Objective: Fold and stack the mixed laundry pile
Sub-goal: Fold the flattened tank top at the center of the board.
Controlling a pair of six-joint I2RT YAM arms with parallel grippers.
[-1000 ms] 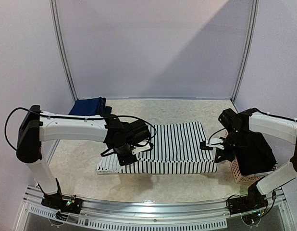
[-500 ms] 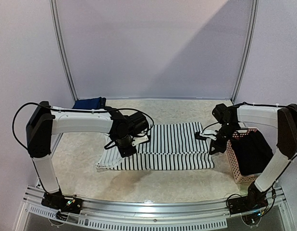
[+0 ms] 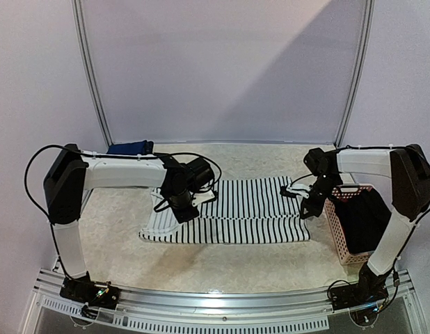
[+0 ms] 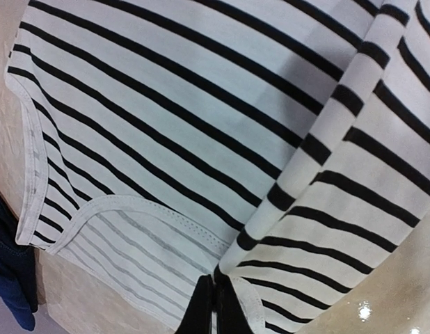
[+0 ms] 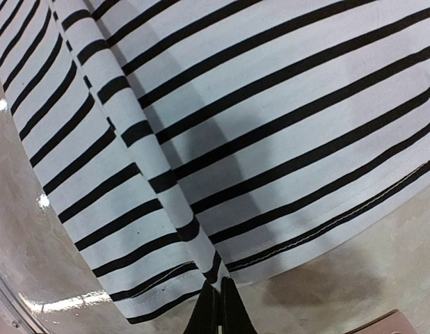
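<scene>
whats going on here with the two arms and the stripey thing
Two robot arms are working on a black-and-white striped tank top spread on the table. The left end effector is shut on its fabric near the left end, and the right end effector is shut on it at the right edge, each pinching up a ridge of cloth. A navy piece lies at the back left. A pink basket on the right holds a dark garment.
</scene>
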